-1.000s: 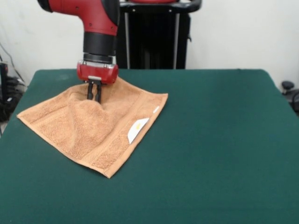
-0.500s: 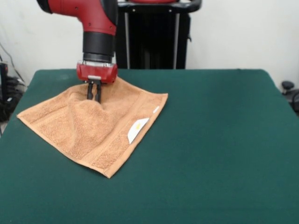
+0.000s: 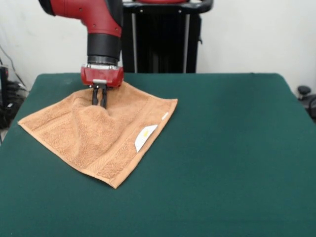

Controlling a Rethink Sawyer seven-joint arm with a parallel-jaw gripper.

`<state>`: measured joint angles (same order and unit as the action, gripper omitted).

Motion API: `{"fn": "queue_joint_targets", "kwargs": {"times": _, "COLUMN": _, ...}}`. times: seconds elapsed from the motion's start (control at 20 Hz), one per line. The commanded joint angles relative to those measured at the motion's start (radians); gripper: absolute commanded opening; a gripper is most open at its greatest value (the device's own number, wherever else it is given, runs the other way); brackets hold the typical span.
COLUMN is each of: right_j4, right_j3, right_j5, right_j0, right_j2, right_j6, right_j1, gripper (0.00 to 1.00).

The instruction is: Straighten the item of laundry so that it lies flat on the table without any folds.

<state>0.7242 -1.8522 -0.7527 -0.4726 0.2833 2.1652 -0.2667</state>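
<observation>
An orange-tan towel lies spread across the left half of a green table, one corner reaching the table's left edge, another pointing toward the camera, a third out toward the middle of the table. Most of the cloth looks flat against the felt. A woven border band runs along the nearer edges, and a white label sits turned up on the right-hand edge, with a smaller white tab a little farther along the same edge.

The job is not yet done. Toward the far side of the towel a ridge of cloth rises to a small peak, and shallow creases fan down from it across the middle. At that peak the red and black arm's gripper stands tilted, its two dark fingers drawn narrowly together with the bunched terry pinched between them, so the raised fold appears to be the gripper's own doing.

By this view the spreading is largely complete: the outline is close to a full square and no corner is doubled under, though the far corner behind the arm is hidden. What seems left is to settle the pinched ridge and smooth out the creases around it.

The right half of the table holds nothing.
</observation>
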Motion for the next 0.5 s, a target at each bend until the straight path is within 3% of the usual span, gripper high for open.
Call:
{"fn": "queue_joint_targets", "kwargs": {"times": 0.05, "right_j4": 0.071, "right_j3": 0.007, "right_j5": 0.413, "right_j0": -0.013, "right_j2": 0.025, "right_j6": 0.000, "right_j1": 0.265, "gripper": 0.00}}
{"fn": "queue_joint_targets", "kwargs": {"times": 0.5, "right_j4": 0.088, "right_j3": -0.019, "right_j5": 0.437, "right_j0": -0.045, "right_j2": -0.025, "right_j6": 0.050, "right_j1": 0.276, "gripper": 0.00}}
